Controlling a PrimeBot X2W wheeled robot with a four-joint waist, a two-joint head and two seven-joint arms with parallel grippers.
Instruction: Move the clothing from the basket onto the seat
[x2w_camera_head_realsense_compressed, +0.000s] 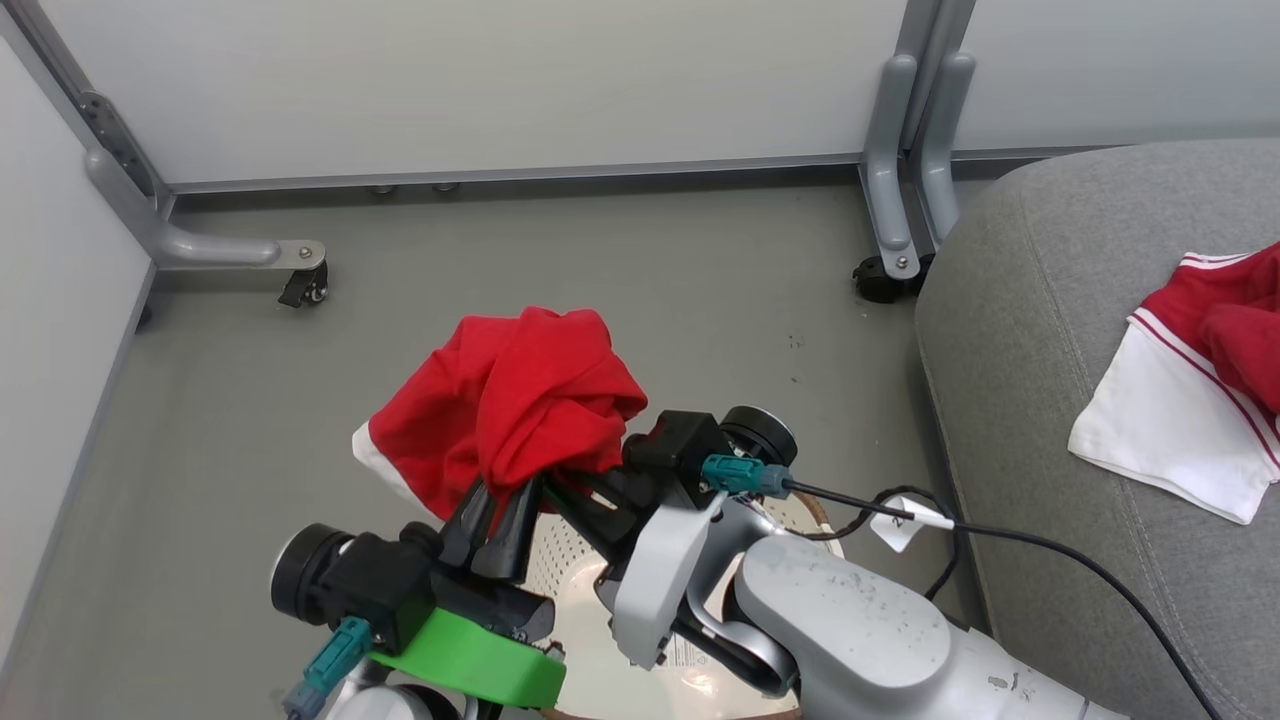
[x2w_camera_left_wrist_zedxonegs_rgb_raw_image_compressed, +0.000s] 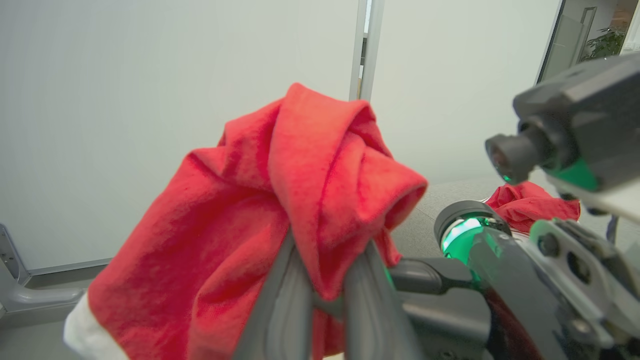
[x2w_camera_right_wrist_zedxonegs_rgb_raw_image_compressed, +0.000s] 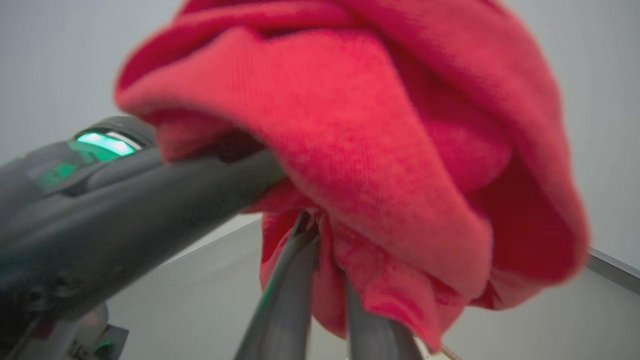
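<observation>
Two grippers pinched shut on one red shirt (x2w_camera_head_realsense_compressed: 510, 390), held up mid-frame, out of the basket (x2w_camera_head_realsense_compressed: 570, 570) at bottom middle: left gripper (x2w_camera_head_realsense_compressed: 503, 492) on a fold, right gripper (x2w_camera_right_wrist_zedxonegs_rgb_raw_image_compressed: 325, 250) on the bunch beside it. Could slip free or stretch on the way to the seat (x2w_camera_head_realsense_compressed: 1030, 350) at right, with only thin folds caught and a tug from both sides. From the head, the other shirt (x2w_camera_head_realsense_compressed: 1190, 400) lying on the seat; from the right wrist, the pinch up close.
</observation>
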